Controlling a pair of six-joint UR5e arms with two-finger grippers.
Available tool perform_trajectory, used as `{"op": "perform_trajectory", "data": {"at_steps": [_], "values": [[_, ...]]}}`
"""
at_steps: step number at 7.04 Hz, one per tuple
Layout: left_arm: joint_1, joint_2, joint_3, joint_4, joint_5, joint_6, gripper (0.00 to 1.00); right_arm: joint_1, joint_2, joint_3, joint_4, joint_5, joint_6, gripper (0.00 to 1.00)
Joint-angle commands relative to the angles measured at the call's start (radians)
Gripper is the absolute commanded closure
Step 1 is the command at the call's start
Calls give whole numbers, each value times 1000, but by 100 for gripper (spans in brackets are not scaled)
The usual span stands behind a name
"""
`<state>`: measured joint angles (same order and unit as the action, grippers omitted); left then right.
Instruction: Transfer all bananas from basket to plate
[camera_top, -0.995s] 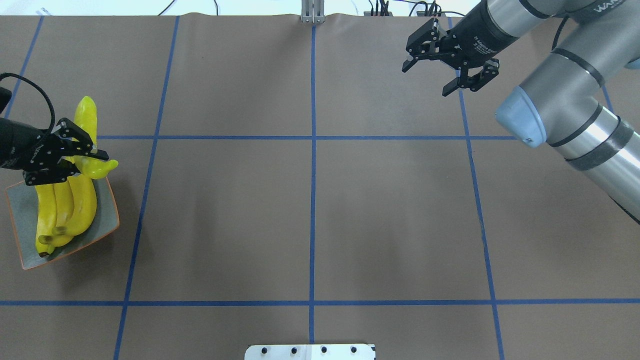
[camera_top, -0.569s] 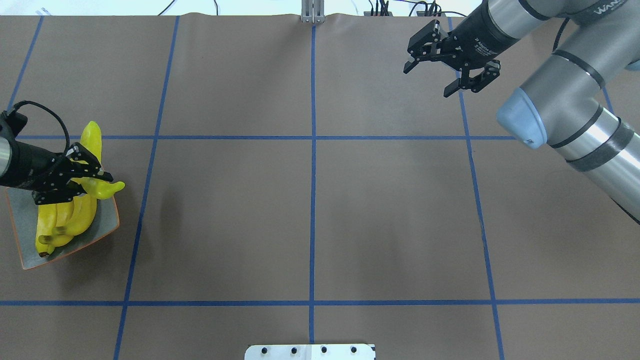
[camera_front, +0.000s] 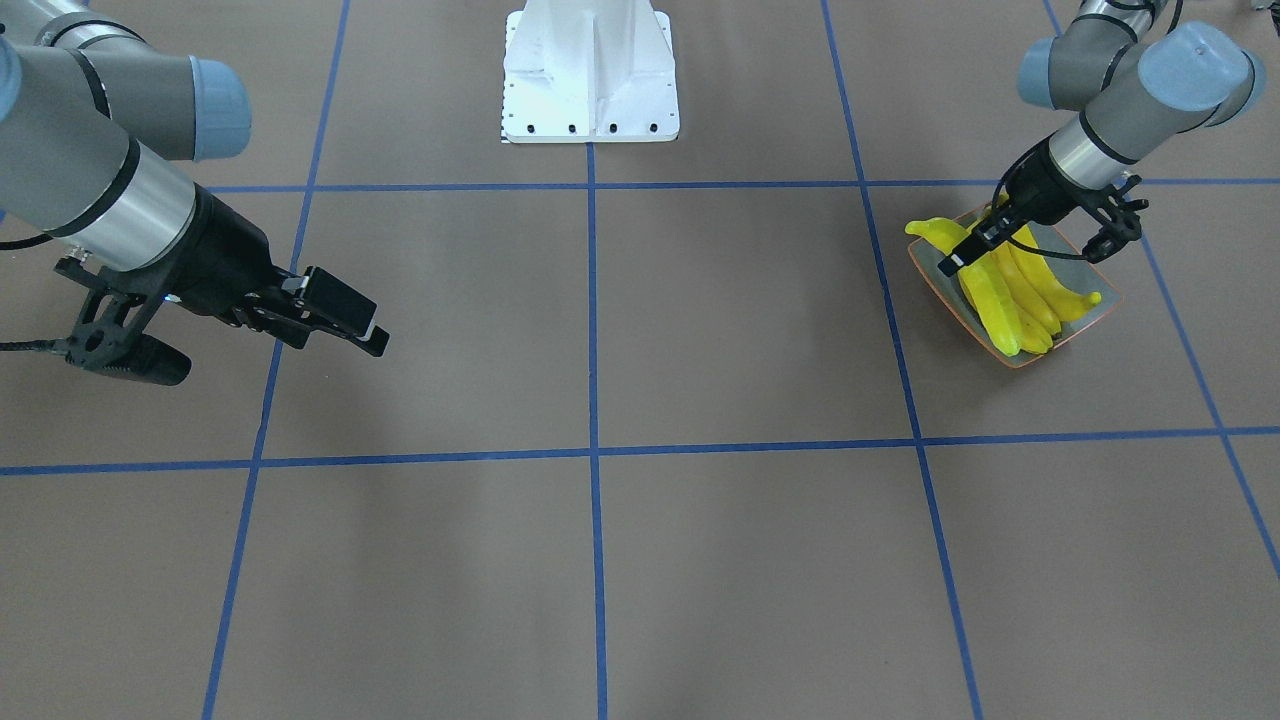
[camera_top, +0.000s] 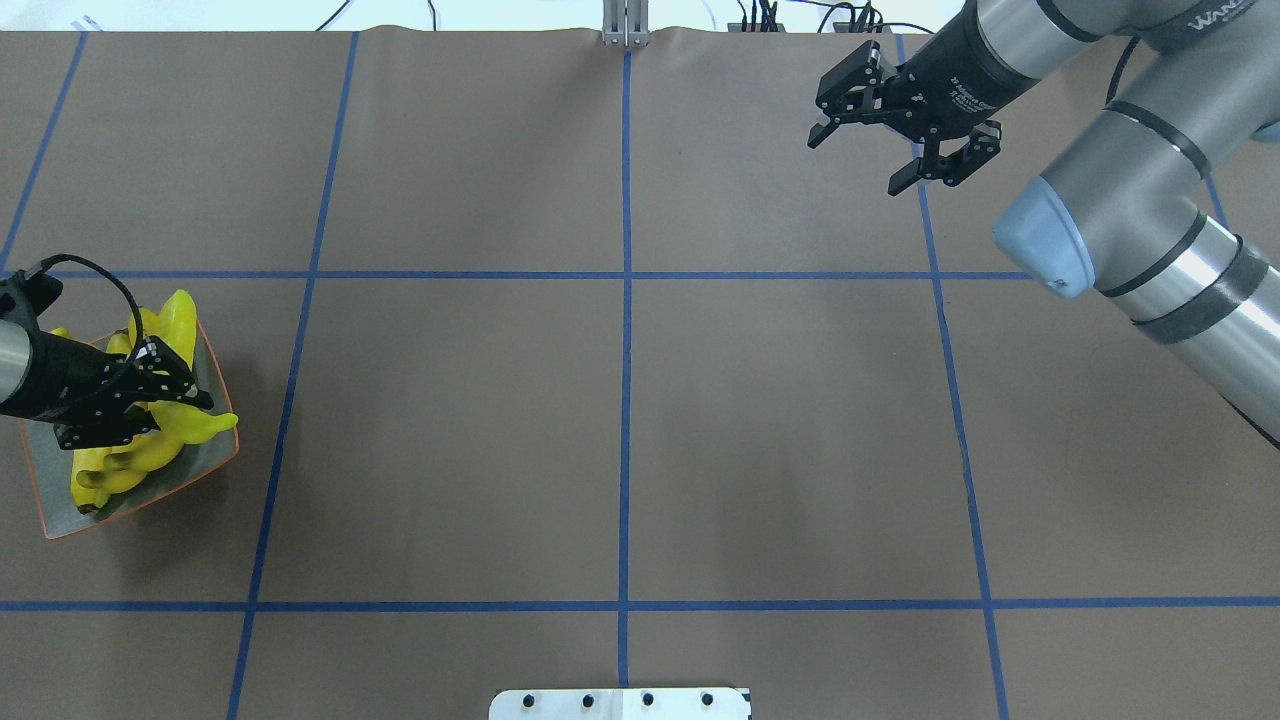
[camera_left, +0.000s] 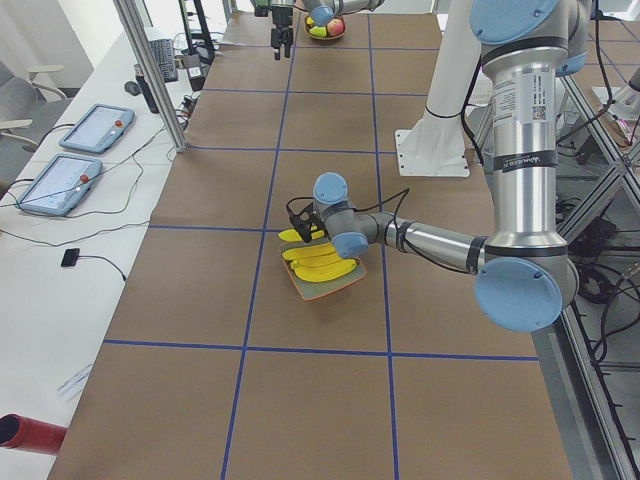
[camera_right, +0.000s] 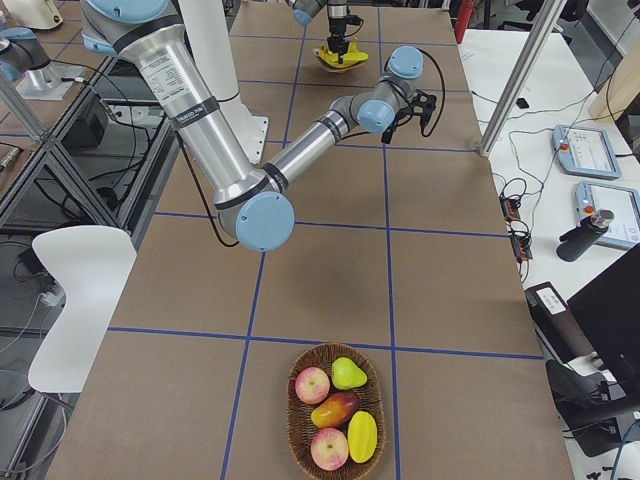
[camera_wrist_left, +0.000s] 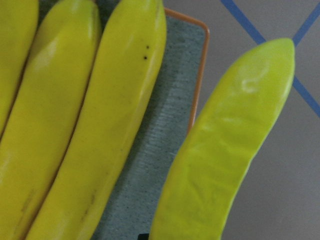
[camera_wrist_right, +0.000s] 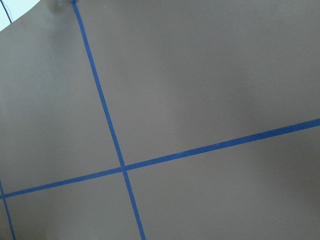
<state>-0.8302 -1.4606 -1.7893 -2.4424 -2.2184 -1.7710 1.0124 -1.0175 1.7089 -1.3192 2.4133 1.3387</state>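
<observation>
The left gripper (camera_top: 165, 412) is low over the plate (camera_top: 196, 470), on the robot's left side of the table (camera_top: 620, 430). Its jaws are clamped on one banana (camera_wrist_left: 225, 150), around the middle. Three more bananas (camera_wrist_left: 55, 125) lie side by side in the plate, touching each other. The held banana is just beside them, but it is not all the way in. In the left wrist view its far end sticks out past the orange rim, over the table. I cannot tell if it touches the plate yet.

I think this is the putting-down step for the last banana, so the job looks almost done. The next move calls for bringing the banana a bit more over the plate, so it lands inside the rim next to the others. Then the arm should go down softly and open the jaws. If the banana is let go too near the edge, it could tip out.

Farther across the table, the right gripper (camera_top: 855, 160) hangs in the air. Its jaws are wide apart, with nothing in them.

Farthest of all, at the table's right end, sits the basket (camera_right: 290, 405). In it are red apples (camera_right: 312, 385), a green pear (camera_right: 347, 373) and a yellow fruit (camera_right: 362, 435). No banana shows in it.
</observation>
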Motion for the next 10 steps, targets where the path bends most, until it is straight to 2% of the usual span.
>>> {"op": "perform_trajectory", "data": {"at_steps": [1, 5, 7, 8, 9, 10], "values": [[0, 11, -5, -1, 2, 16, 1, 0, -1, 0, 0, 0, -6, 0], [-15, 6, -15, -1, -1, 18, 0, 0, -4, 0, 0, 0, -10, 0], [-148, -9, -16, 14, -41, 106, 0, 31, -36, 0, -3, -26, -93, 0], [-221, -17, -16, 70, -75, 227, 0, 64, -65, 0, -11, -28, -166, 0], [-290, -59, -18, 205, -76, 398, 0, 101, -113, -2, -17, -28, -253, 0], [-362, -110, -16, 382, -66, 640, 0, 156, -181, -15, -18, -30, -421, 0]]}}
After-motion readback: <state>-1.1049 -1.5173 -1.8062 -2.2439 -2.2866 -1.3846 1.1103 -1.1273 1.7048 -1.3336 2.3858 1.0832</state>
